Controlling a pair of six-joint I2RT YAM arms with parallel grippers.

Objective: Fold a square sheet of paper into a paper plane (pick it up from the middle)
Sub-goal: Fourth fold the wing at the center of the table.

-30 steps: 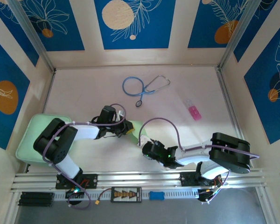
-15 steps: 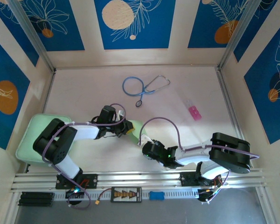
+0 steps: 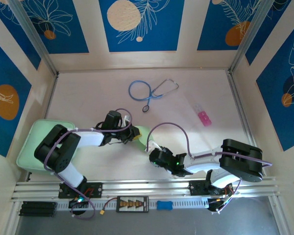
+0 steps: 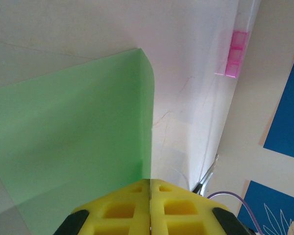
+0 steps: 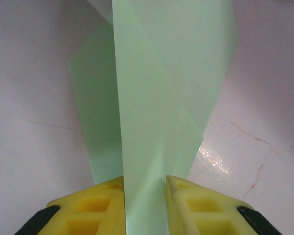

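Note:
The square sheet of paper (image 3: 143,132) is thin, pale green and folded, and it is held off the table between both arms near the middle. My left gripper (image 3: 135,134) is shut on it. In the left wrist view the sheet (image 4: 78,132) stretches away to the left, and its edge runs into the seam of the closed left gripper (image 4: 150,183). My right gripper (image 3: 150,148) is part open around the sheet from the near side. In the right wrist view the layered, creased flaps of the sheet (image 5: 157,88) rise from between the right gripper (image 5: 144,183). The paper plane is out of view.
A thick mint-green pad (image 3: 29,147) lies at the left under the left arm. A blue stethoscope (image 3: 149,90) lies at the back centre. A small clear and pink item (image 3: 204,117) lies at the right, also in the left wrist view (image 4: 233,54). Walls close the table on three sides.

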